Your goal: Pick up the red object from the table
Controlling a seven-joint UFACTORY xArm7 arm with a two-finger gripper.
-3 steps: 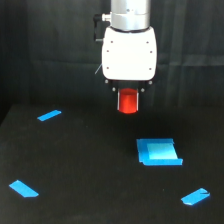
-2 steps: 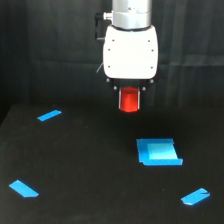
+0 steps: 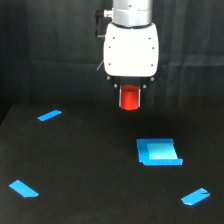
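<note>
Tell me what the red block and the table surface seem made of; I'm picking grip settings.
Red block: probably plastic or painted wood, uniform red-orange with a soft sheen; too blurred to settle. Table: matte black, cloth-like or painted board, showing no glare. The gripper holds the block above it.

arm (image 3: 131,12) cut off by top edge; gripper (image 3: 130,98) fingers indistinct.

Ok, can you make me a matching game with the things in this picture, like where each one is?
Things:
1. small red cylinder block
2. white robot gripper
3. big square blue patch
4. matte black table

Places:
A. under everything
B. flat on the table, toward the exterior view's right
C. between the jaws, above the table
D. at the top, clamped around the block

Pairs: 1-C, 2-D, 3-B, 4-A
</note>
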